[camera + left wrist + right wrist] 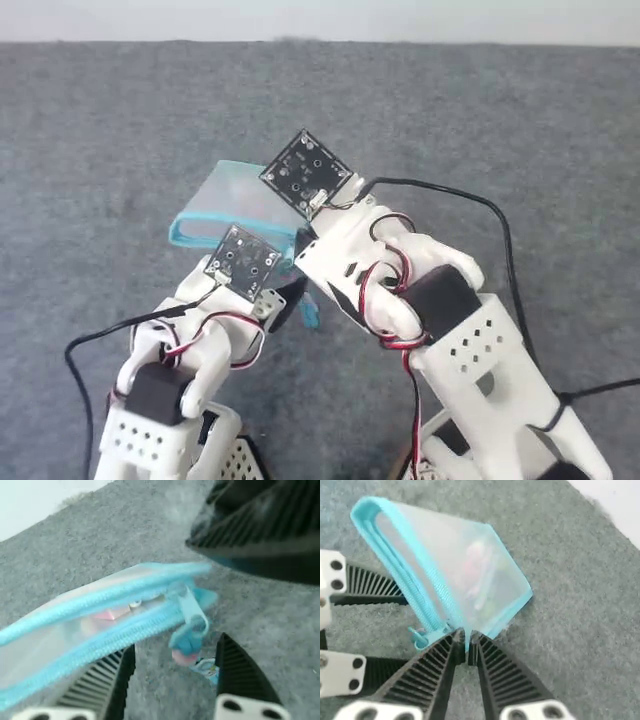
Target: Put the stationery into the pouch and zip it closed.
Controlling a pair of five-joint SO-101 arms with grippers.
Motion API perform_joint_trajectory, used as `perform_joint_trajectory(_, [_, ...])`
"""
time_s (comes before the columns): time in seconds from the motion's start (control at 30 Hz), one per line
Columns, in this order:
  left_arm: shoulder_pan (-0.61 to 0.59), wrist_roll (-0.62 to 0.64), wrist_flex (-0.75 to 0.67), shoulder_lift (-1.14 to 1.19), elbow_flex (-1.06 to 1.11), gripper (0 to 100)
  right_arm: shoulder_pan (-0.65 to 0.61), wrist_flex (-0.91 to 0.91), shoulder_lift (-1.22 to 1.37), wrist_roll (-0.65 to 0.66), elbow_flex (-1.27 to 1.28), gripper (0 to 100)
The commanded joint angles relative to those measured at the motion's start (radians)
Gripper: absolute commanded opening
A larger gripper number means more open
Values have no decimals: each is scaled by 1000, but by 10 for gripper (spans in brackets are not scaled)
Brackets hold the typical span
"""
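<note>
The translucent pouch [232, 200] is sitting on the grey table [500, 120] before both arms, its zip edge running left to right, with the right gripper [466, 647] pinching its slider-end corner and the left gripper [175, 647] straddling the zipper pull [192, 617], fingers spread.

Your pouch [228, 200] sits on the table [520, 130], left of centre and beyond both arms, with stationery [477, 575] inside it. At its near right end the right gripper [466, 647] pinches the edge. Just nearer (and slightly left), the left gripper [176, 642] straddles the zipper pull [192, 612], jaws apart.
</note>
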Motion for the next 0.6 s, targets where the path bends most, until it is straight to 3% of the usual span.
perform_joint_trajectory(0.0, [2,-9,-51,5,-8,186,-7,15,-41,40,11,8])
perform_joint_trajectory(0.4, [0,-14,-74,5,-10,45,-12,-70,-51,163,252,15])
perform_joint_trajectory(0.57, [0,-14,-74,5,-10,44,-12,-206,-51,163,295,158])
